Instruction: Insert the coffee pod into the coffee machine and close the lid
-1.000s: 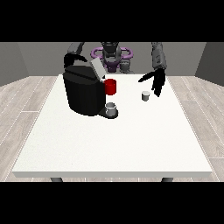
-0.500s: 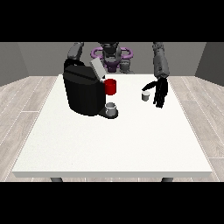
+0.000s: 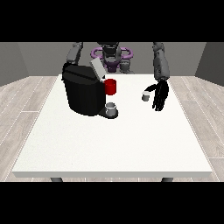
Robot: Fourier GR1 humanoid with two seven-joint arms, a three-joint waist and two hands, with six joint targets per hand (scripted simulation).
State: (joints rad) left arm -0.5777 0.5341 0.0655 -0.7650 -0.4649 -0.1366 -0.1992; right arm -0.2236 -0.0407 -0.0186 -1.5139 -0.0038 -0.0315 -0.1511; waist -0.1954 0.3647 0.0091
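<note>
pod — small grey-white cup, standing on the table right of centre, well apart from the machine; not yet picked up.

hand at the view's right — black, hanging just beside the pod on its outer side, fingers pointing down towards the table. thumb side appears to reach toward the pod; whether it touches cannot be told. fingers look straight or relaxed, grasping nothing.

hand at the view's left — hidden behind the machine; only the grey upper arm shows above it. its state is not shown.

machine — black, bulky, at the table's left-centre. lid raised, tilted up and back, pale underside showing. red part at the front below the lid, presumably the pod holder. grey cup standing on the drip base under it.

progress, judged from how things lie:
- lid open: ready for loading.
- pod grasp: not yet done; hand is placed for it.
- carry to machine, insert into holder: left to do.
- close lid: left to do.
early stage — nearly all of the task remains.

writing, brands, labels: none readable on machine, pod, cup or table.
</note>
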